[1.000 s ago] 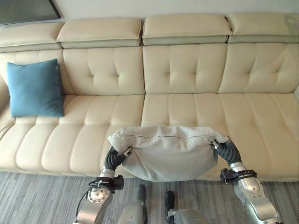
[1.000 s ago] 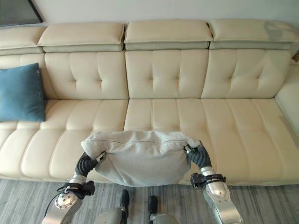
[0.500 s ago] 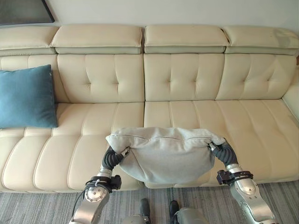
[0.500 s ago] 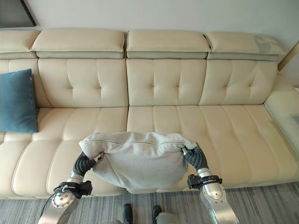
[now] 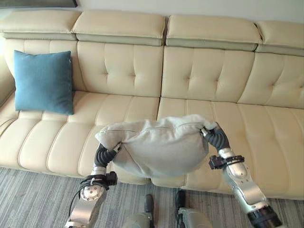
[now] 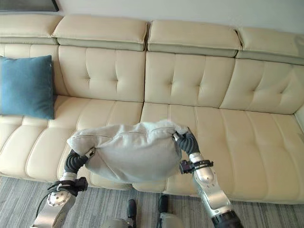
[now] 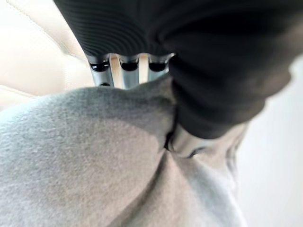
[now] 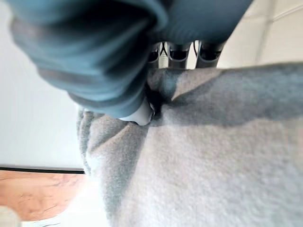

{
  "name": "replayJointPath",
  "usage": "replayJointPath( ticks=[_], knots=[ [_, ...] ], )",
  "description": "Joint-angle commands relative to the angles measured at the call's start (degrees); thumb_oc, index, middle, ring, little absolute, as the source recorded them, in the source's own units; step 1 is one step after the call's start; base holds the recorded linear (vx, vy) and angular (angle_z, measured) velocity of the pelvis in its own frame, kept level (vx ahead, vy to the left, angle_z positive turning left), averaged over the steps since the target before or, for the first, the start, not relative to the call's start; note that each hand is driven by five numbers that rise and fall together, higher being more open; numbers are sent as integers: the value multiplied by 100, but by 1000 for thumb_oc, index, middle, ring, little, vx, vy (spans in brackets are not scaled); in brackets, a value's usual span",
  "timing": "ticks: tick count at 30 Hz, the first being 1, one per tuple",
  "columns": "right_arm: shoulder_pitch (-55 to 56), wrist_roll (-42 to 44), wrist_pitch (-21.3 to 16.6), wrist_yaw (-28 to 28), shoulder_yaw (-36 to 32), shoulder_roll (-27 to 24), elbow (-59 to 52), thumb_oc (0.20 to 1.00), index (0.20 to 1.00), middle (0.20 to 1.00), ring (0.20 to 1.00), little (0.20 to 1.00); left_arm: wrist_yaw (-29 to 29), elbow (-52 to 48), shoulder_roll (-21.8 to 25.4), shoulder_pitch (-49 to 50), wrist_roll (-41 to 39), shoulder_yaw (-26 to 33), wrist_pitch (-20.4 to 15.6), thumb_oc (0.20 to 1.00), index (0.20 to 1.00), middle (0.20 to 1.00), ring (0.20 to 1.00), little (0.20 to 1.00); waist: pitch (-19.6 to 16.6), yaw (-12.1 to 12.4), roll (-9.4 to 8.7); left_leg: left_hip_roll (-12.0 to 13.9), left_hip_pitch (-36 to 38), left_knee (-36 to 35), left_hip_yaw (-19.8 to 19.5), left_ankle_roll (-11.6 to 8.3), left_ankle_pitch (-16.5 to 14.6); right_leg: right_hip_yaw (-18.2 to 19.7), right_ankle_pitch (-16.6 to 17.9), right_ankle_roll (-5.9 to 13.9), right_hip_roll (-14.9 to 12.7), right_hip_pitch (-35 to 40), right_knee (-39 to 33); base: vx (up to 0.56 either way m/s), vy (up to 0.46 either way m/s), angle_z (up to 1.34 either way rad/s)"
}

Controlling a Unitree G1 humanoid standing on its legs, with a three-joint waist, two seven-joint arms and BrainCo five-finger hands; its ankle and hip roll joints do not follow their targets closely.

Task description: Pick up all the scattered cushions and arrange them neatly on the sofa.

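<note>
Grey wood-grain floor (image 5: 38,204) nearest, under the front edge of a long cream tufted leather sofa (image 5: 199,80). Just above that edge, a plump light-grey fabric cushion (image 5: 156,147), held in the air over the seat. Left hand (image 7: 128,71) curled into one end, thumb dug into the cloth; right hand (image 8: 180,52) clamped on the other the same way. Sagging in the middle, so likely soft, light, grippy; best held by both ends. Farther back, upright against the backrest at the left, a square teal cushion (image 5: 43,81)
</note>
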Motion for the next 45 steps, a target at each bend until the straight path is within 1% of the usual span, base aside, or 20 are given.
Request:
replayJointPath(
  ticks=[1,2,4,5,6,8,9,10,12,13,14,15,21,26,30,36,37,40,43,45],
  knots=[
    [-1002,7,-663,-391,310,311,-30,200,200,200,200,200,462,79,140,-1276,335,-213,-805,200,200,200,200,200,-327,-27,-142,-94,206,395,159,-222,-889,-27,-609,548,-134,41,117,-57,-56,-5],
    [-1212,-49,-652,-487,382,354,116,200,200,200,200,200,612,268,148,-1549,395,-284,-807,200,200,200,200,200,-301,-24,-139,-83,121,388,154,-229,-860,-26,-601,544,-131,-30,109,-121,-59,0],
    [-2578,-141,-688,-1108,670,522,1084,200,200,200,200,200,1369,1324,278,-3148,604,-755,-833,200,200,200,200,200,-110,-43,-122,-55,-435,412,123,-274,-702,32,-522,546,-118,-574,189,-168,-46,-1],
    [-2625,-137,-703,-1111,661,521,1117,200,200,200,200,200,1375,1366,278,-3204,601,-765,-852,200,200,200,200,200,-108,-41,-127,-56,-477,429,121,-274,-702,31,-524,545,-122,-615,205,-133,-50,2],
    [-3387,-114,-734,-1353,738,453,1690,200,200,200,200,200,1691,2065,384,-4164,660,-1037,-835,200,200,200,200,200,-18,-67,-109,-44,-755,444,56,-307,-612,58,-480,547,-119,-885,258,-51,-39,7],
    [-3723,-125,-723,-1475,756,418,1942,200,200,200,200,200,1826,2302,433,-4499,667,-1089,-849,200,200,200,200,200,-4,-74,-115,-49,-906,435,34,-324,-544,69,-441,548,-132,-1033,266,-33,-37,12],
    [-4152,-79,-753,-1624,813,362,2404,200,200,200,200,200,1992,2763,509,-5036,667,-1230,-842,200,200,200,200,200,26,-71,-103,-43,-1042,409,-7,-346,-488,81,-428,557,-139,-1148,272,-3,-44,13],
    [-4382,-72,-743,-1698,859,289,2600,200,200,200,200,200,2038,2926,577,-5271,661,-1274,-831,200,200,200,200,200,72,-71,-93,-32,-1110,385,-29,-358,-456,75,-422,562,-143,-1223,276,7,-54,10],
    [-4610,-63,-748,-1759,877,255,2791,200,200,200,200,200,2075,3130,635,-5494,642,-1332,-830,206,206,206,206,206,108,-74,-89,-37,-1210,381,-46,-363,-410,80,-395,568,-147,-1325,284,0,0,0],
    [-4793,-26,-718,-1790,927,205,3030,200,200,200,200,200,2045,3352,670,-5682,562,-1394,-816,749,749,749,749,749,157,-68,-66,-24,-1255,383,-56,-372,-409,90,-406,571,-139,-1399,313,0,0,0],
    [-4970,22,-715,-1798,1003,109,3242,401,401,401,401,401,1969,3629,708,-5956,473,-1523,-800,1000,1000,1000,1000,1000,193,-67,-57,-20,-1322,374,-81,-376,-372,82,-393,569,-147,-1478,335,0,0,0],
    [-5164,45,-697,-1854,1011,52,3431,1000,1000,1000,1000,1000,1980,3838,818,-6153,458,-1554,-785,1000,1000,1000,1000,1000,243,-68,-37,-16,-1407,382,-88,-383,-350,87,-389,569,-153,-1565,371,0,0,0],
    [-5499,284,-616,-2006,817,-258,3745,1000,1000,1000,1000,1000,1740,4110,1217,-6581,256,-1652,-706,1000,1000,1000,1000,1000,371,-88,58,-21,-1512,337,-148,-408,-273,98,-431,567,-148,-1744,502,0,-2,1],
    [-5661,615,-610,-1908,636,-937,3927,1000,1000,1000,1000,1000,1379,4306,2065,-6518,488,-1694,-518,1000,1000,1000,1000,1000,348,-77,90,-11,-1376,228,-124,-445,-283,104,-422,597,-144,-1649,448,4,4,1],
    [-5855,917,-636,-1841,609,-1217,4169,1000,1000,1000,1000,1000,1289,4417,2329,-6507,450,-1653,-485,1000,1000,1000,1000,1000,339,-49,75,4,-1334,207,-95,-469,-281,108,-369,619,-145,-1608,365,0,0,0],
    [-6201,1731,-599,-1563,641,-1527,4853,1000,1000,1000,1000,1000,647,4944,2663,-6657,46,-1954,-443,1000,1000,1000,1000,1000,302,-29,117,16,-1285,122,-60,-500,-217,121,-286,637,-137,-1533,243,2,11,-1],
    [-6133,1881,-580,-1512,614,-1587,4876,1000,1000,1000,1000,1000,572,4843,2601,-6569,-261,-1802,-511,1000,1000,1000,1000,1000,307,-20,129,19,-1258,83,-76,-513,-190,111,-283,633,-126,-1510,220,0,0,0],
    [-5854,1838,-534,-1481,539,-1687,4635,1000,1000,1000,1000,1000,549,4480,2557,-6235,-436,-1566,-592,1000,1000,1000,1000,1000,297,-38,129,10,-1267,55,-91,-518,-143,98,-258,629,-128,-1502,181,0,0,0],
    [-4574,1466,-424,-1330,95,-1854,3489,1000,1000,1000,1000,1000,418,3112,2472,-4864,-435,-874,-731,1000,1000,1000,1000,1000,258,-76,120,1,-1124,-2,-84,-504,-154,103,-279,614,-110,-1350,131,36,9,2],
    [-3499,1181,-485,-1067,-278,-1836,2728,1000,1000,1000,1000,1000,233,2593,2186,-3875,-463,-428,-802,1000,1000,1000,1000,1000,216,-113,105,3,-965,-11,-64,-485,-224,114,-337,602,-109,-1187,118,104,28,8]
  ],
)
